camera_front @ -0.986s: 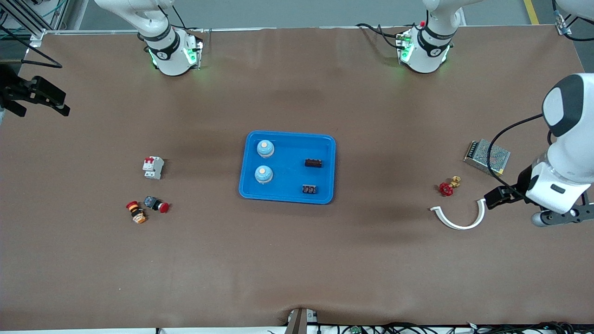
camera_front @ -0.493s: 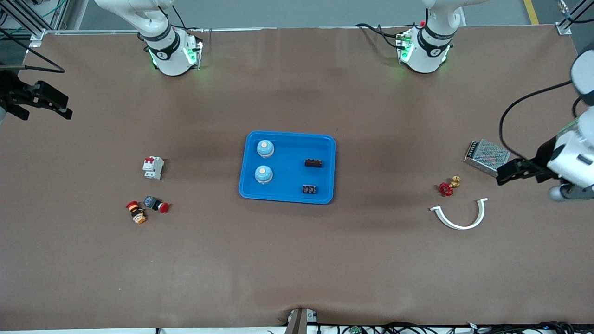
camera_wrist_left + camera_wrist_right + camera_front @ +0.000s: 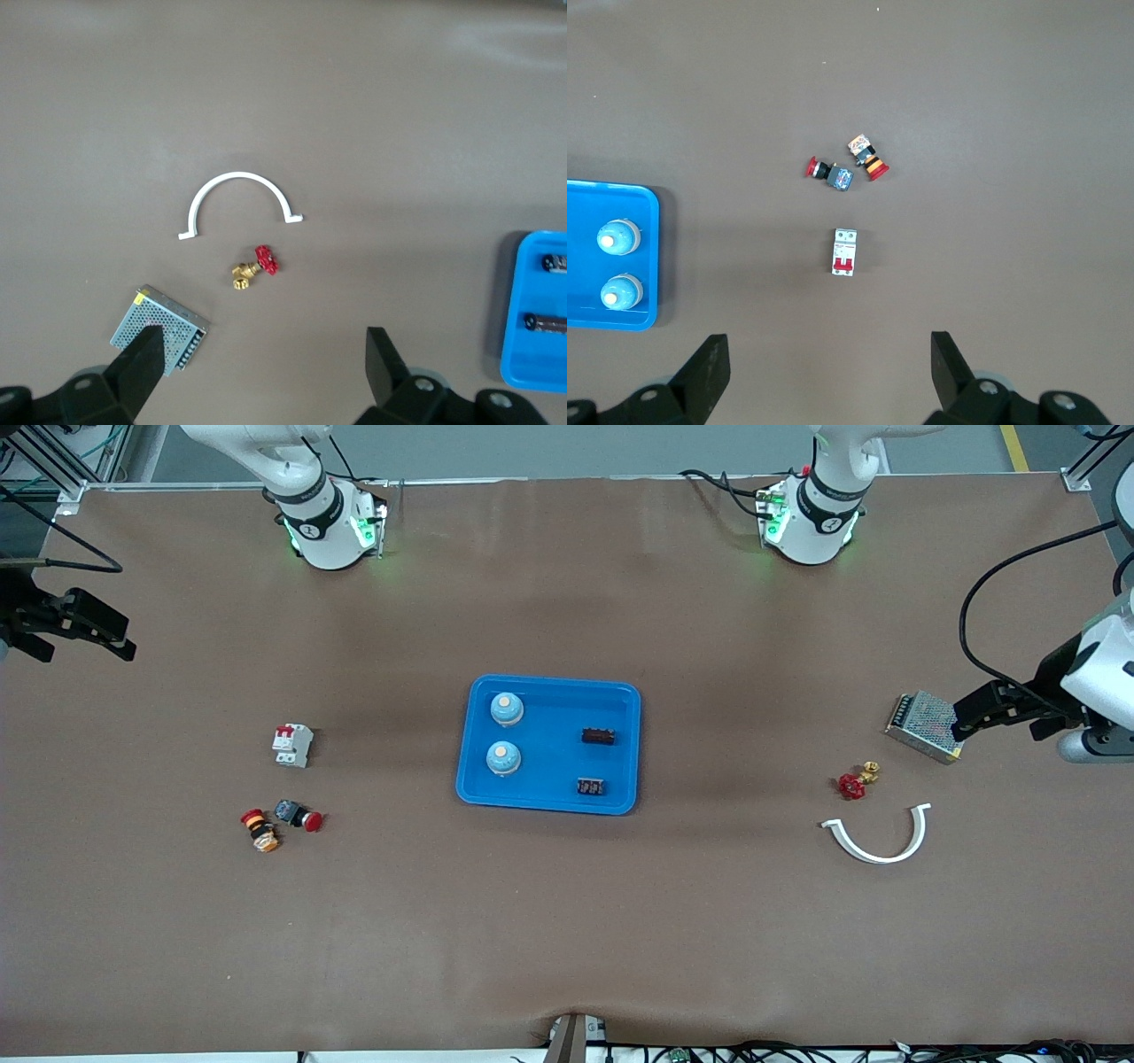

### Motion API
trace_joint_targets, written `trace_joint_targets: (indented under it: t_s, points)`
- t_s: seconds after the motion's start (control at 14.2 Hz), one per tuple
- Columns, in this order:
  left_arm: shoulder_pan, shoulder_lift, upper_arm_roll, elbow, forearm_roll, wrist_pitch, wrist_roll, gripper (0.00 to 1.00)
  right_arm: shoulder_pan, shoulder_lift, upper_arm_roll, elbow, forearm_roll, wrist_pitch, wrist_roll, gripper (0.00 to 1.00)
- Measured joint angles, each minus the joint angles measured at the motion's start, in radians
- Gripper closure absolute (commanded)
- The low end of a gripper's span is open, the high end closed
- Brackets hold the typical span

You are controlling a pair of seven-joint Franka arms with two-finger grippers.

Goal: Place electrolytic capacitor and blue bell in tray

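Front view: tabletop [image 3: 567,921] bare mid-span, tray [image 3: 620,802] at centre already carrying two bells [image 3: 506,708] and two capacitors [image 3: 598,736]. Left hand [image 3: 979,713] wide and empty over a mesh box [image 3: 921,722]; right hand [image 3: 84,627] wide and empty over its end of the tabletop. Placing looks done. Next move, likely: none but parking both arms clear.
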Motion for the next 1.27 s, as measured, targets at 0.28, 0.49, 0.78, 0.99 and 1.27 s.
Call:
trace_joint_targets:
  t_s: [0.28,0.49,0.78,0.99,1.27]
  points:
    - [-0.024,-0.020,0.001,0.000,0.000,-0.022,0.000,0.00,-0.013,0.004,-0.003,-0.003,0.000,0.006,0.000,0.00]
    - [-0.032,-0.039,0.002,0.000,0.000,-0.054,0.024,0.00,-0.018,0.031,-0.003,-0.007,0.000,0.027,0.000,0.00]
    - [-0.051,-0.044,0.009,-0.006,0.000,-0.123,0.039,0.00,-0.018,0.059,-0.001,-0.007,0.001,0.041,0.000,0.00]
    - [-0.106,-0.044,0.059,-0.015,0.000,-0.132,0.039,0.00,-0.019,0.075,-0.003,-0.008,0.001,0.041,0.000,0.00]
    - [-0.115,-0.044,0.094,-0.013,0.000,-0.132,0.039,0.00,-0.020,0.082,-0.003,-0.008,0.001,0.041,0.000,0.00]
